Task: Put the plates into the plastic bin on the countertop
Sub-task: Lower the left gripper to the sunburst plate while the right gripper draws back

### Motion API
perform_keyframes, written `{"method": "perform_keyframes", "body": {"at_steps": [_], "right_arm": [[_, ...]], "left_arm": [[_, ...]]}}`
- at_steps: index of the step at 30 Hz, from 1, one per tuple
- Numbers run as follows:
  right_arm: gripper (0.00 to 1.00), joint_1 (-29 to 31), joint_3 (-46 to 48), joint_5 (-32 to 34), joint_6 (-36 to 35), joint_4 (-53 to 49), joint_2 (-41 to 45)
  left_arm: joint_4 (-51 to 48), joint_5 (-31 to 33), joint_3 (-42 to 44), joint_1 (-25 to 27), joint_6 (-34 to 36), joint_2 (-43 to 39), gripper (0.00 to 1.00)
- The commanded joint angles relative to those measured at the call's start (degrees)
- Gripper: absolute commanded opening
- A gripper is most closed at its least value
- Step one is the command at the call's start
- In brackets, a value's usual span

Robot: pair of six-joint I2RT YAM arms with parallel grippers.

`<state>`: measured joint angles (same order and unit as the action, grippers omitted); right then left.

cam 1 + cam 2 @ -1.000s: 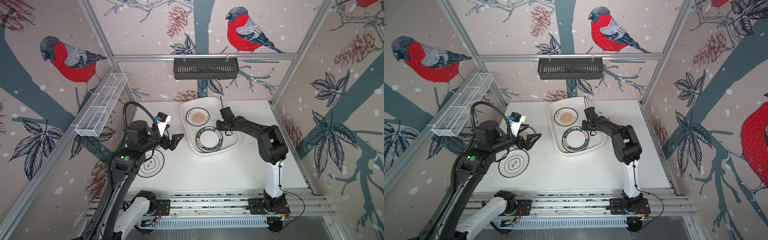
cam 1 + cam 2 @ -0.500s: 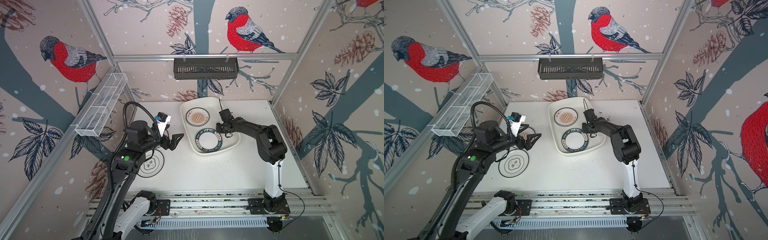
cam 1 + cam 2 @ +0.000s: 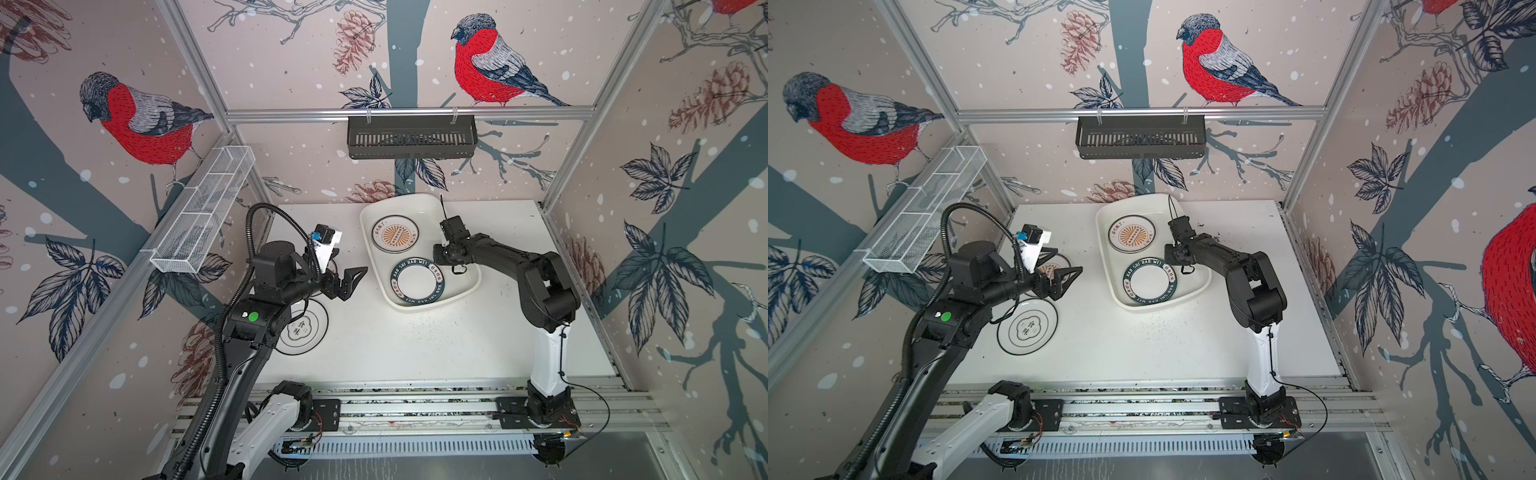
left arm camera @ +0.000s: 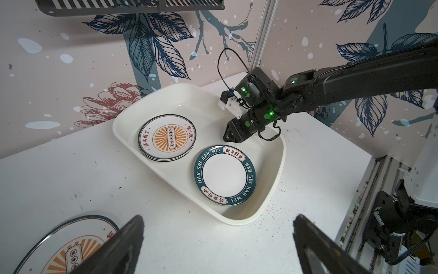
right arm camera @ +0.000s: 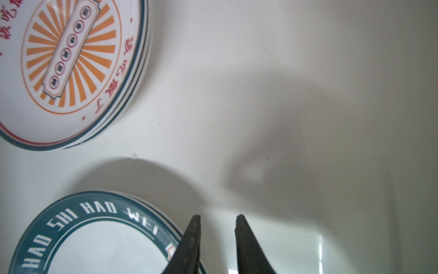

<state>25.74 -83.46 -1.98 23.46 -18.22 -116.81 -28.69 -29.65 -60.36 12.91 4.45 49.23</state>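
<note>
Four round white plate faces are visible, two inside and two outside the large cream-white rectangular plastic bin [image 3: 415, 199]. The bin sits at the rear centre of the flat white speckled counter [image 3: 415, 345]. Inside the bin, one orange-sunburst plate [image 4: 167, 138] tops a small stack whose lower rims show at its edge. Beside it but apart, nearer the bin's front wall, lies one plate with a dark-green lettered rim [image 4: 225, 175]. On the counter left of the bin lie a second orange-sunburst plate [image 4: 64, 246] and, nearer the front, one white plate with a thin dark rim and central emblem [image 3: 1027, 328], partly covered by the left arm in a top view. There are two black arms. The left gripper [image 3: 1067, 284] hangs above the second orange-sunburst plate, jaws spread wide and empty. The right gripper [image 5: 218, 220] hovers inside the bin over the lettered plate's rim, jaws a narrow gap apart with nothing between them. The counter carries scattered dark specks and is edged by aluminium rails. Three walls papered with red-breasted birds, pine cones and leaves enclose it. One black slotted rack [image 3: 411, 137] hangs on the rear rail and one white wire-mesh basket [image 3: 203, 208] on the left rail.
</note>
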Motion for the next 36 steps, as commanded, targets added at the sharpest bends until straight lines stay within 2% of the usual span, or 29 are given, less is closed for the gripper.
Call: {"method": "perform_keyframes", "body": {"at_steps": [1,9,17,24,29,36], "right_arm": [[0.28,-0.64,0.6,0.84,0.94,1.02,3.39],[0.29,-1.23,8.64,-1.05,3.78,5.11,18.77],[0.32,-0.66,24.63,-5.87,6.34,8.84,39.92],[0.35,0.84,36.35,-8.04,9.92,10.14,56.83],[0.35,2.79,42.52,-7.61,13.37,10.67,65.24],[0.36,4.84,45.14,-5.67,13.99,10.13,68.25]], "left_arm": [[1.05,3.21,-0.15,0.01,0.12,0.08,0.97],[-0.72,14.07,-0.04,0.01,0.73,3.59,0.98],[0.68,24.3,1.37,-0.05,-0.31,9.11,0.98],[3.77,26.2,2.6,-0.17,0.74,15.34,0.98],[5.82,25.4,2.88,-0.16,1.01,17.58,0.98],[7.08,32.06,4.43,-2.25,4.51,20.89,0.97]]}}
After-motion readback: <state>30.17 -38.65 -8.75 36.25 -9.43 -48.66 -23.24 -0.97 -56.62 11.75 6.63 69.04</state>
